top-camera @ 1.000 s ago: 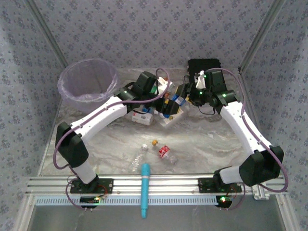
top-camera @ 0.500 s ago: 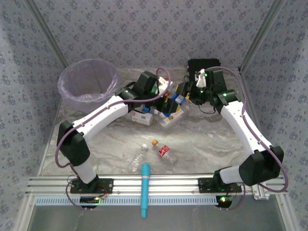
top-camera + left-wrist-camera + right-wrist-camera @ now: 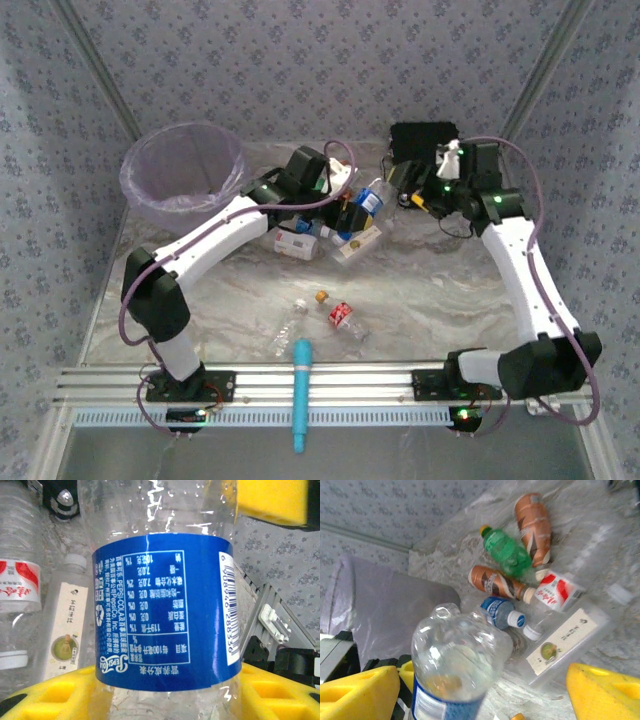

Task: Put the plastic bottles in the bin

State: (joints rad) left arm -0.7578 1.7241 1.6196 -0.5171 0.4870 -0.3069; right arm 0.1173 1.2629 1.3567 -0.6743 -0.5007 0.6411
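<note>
The left tool (image 3: 220, 597) is clamped on the blue-label bottle (image 3: 160, 615), well right of the bin (image 3: 140, 195), and the right tool (image 3: 482, 690) has its jaws apart, so lift first, then carry it above the bin before releasing.

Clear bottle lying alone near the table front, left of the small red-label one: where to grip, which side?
Take the clear bottle mid-body, straight down from above, closing across its width. It lies on its side, slanting, with bare table along both flanks. The red-label bottle lies apart to its right; the light-blue cylinder ends close to its near end, so probably avoid that end.
</note>
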